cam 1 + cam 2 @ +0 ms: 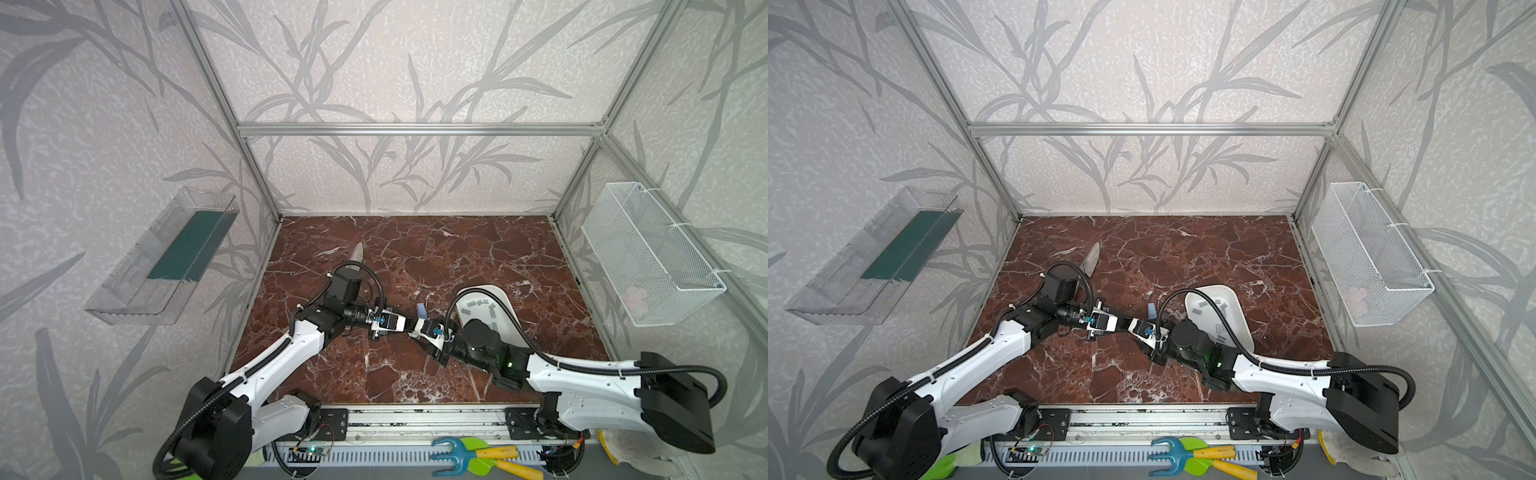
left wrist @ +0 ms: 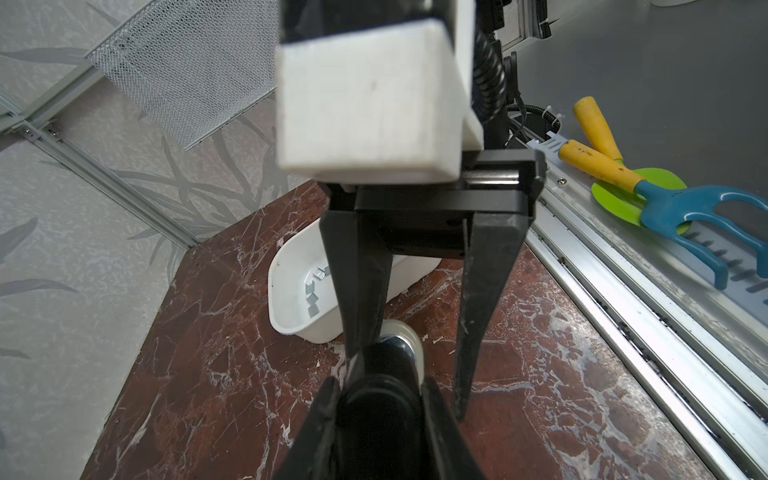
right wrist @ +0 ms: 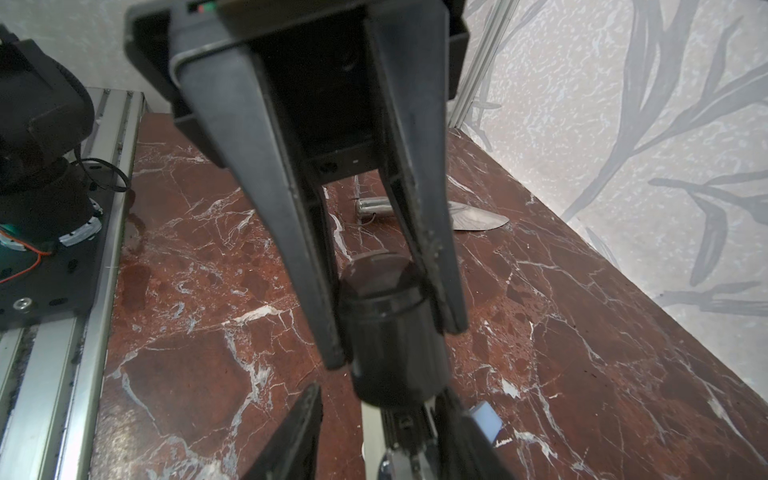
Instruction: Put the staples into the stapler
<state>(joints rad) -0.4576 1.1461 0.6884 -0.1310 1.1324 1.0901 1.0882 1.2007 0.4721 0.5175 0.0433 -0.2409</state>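
Near the middle of the table (image 1: 457, 249), a little toward the near edge: a black stapler (image 3: 390, 328), pinched from both sides by the left gripper (image 3: 395, 345). Closed down snugly, both fingers flat against the rounded black body. Long axis lying left to right; one end toward the left arm, the other, with a bright metal part showing, pointing right into the right gripper (image 2: 409, 390). Partly open, that one: one finger against the stapler's side, the other standing clear of it with table showing in the gap, so astride the end and gripping nothing. Mostly hidden in both top views under the two meeting grippers.

Staples (image 2: 310, 286) off to the right, loose in a white tub (image 2: 286, 266) resting on the table beside the right arm's wrist. Flat on the tub floor, short grey strips at mixed angles, sharing no common direction.

Just beyond the grippers, a small pale blue block (image 1: 422, 309) on the table. Far left, a metal trowel (image 1: 357, 254), tip toward the far wall.
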